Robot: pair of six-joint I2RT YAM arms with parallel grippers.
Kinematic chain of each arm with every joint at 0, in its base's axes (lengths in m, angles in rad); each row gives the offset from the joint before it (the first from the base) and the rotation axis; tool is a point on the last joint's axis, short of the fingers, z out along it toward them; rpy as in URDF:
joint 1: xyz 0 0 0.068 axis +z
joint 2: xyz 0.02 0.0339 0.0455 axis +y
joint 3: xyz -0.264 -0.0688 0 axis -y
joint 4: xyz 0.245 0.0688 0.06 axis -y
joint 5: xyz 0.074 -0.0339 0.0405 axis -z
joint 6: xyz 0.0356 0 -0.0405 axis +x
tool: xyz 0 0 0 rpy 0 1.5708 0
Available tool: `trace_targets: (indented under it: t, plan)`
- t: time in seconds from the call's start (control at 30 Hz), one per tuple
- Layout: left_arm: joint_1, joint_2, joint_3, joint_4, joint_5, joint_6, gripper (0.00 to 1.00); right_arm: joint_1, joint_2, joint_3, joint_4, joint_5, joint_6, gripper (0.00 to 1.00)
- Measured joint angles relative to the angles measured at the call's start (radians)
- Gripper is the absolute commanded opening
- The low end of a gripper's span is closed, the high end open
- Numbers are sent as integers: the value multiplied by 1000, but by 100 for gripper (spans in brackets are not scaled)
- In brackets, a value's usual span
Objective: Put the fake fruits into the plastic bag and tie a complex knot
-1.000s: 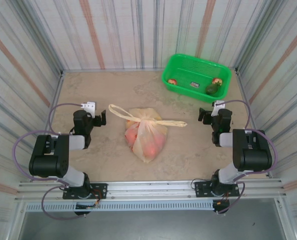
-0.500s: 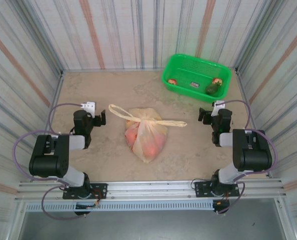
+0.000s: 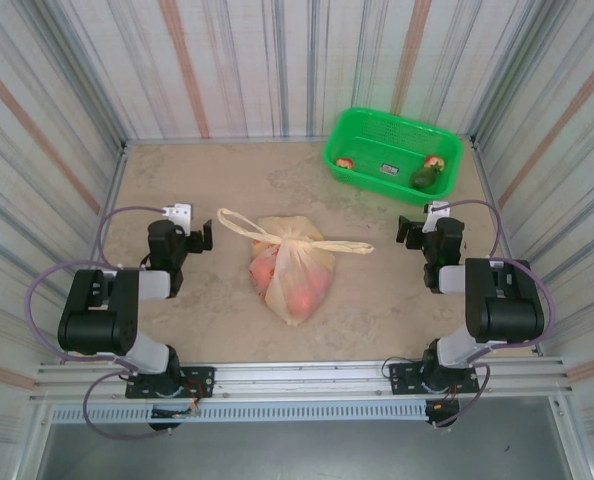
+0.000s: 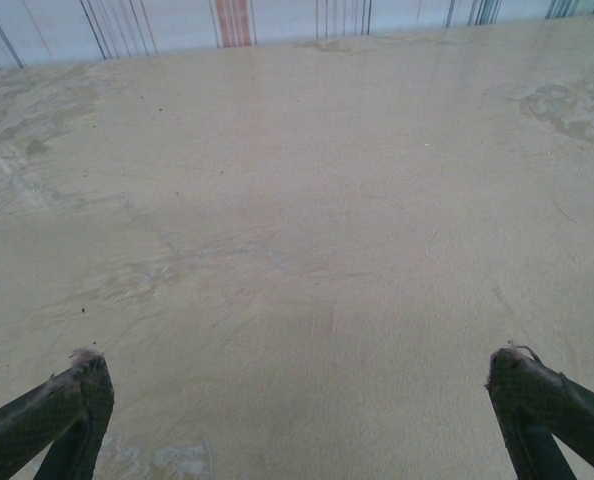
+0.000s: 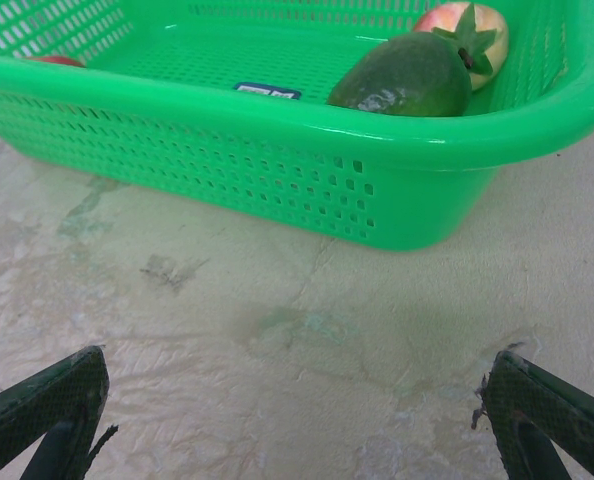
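Bare table (image 4: 297, 200) lies ahead of my left end effector (image 4: 299, 358). The green basket (image 5: 277, 160) stands just before my right end effector (image 5: 295, 358).

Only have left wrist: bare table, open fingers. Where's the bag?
Observer: The bag lies mid-table, between the two arms, with fruit inside.
Operator: Tied?
Observer: Yes, there is a knot at its far end, with handle loops sticking out to both sides.
Operator: Any fruit outside it?
Observer: Three in the basket at the far right: a green fruit, an apple and a red fruit.
Operator: Right gripper?
Observer: The right gripper is open and empty, low over the table, facing the basket's near wall.
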Motion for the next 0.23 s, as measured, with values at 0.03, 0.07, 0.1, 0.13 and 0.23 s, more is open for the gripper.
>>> trace_targets:
  t: [0.03, 0.07, 0.1, 0.13, 0.23]
  plan:
    - [2, 0, 0, 0, 0, 0, 99, 0, 0, 0, 0, 0, 0, 99]
    - [4, 0, 0, 0, 0, 0, 99, 0, 0, 0, 0, 0, 0, 99]
    - [5, 0, 0, 0, 0, 0, 99, 0, 0, 0, 0, 0, 0, 99]
    - [5, 0, 0, 0, -1, 0, 99, 0, 0, 0, 0, 0, 0, 99]
    - [6, 0, 0, 0, 7, 0, 99, 0, 0, 0, 0, 0, 0, 99]
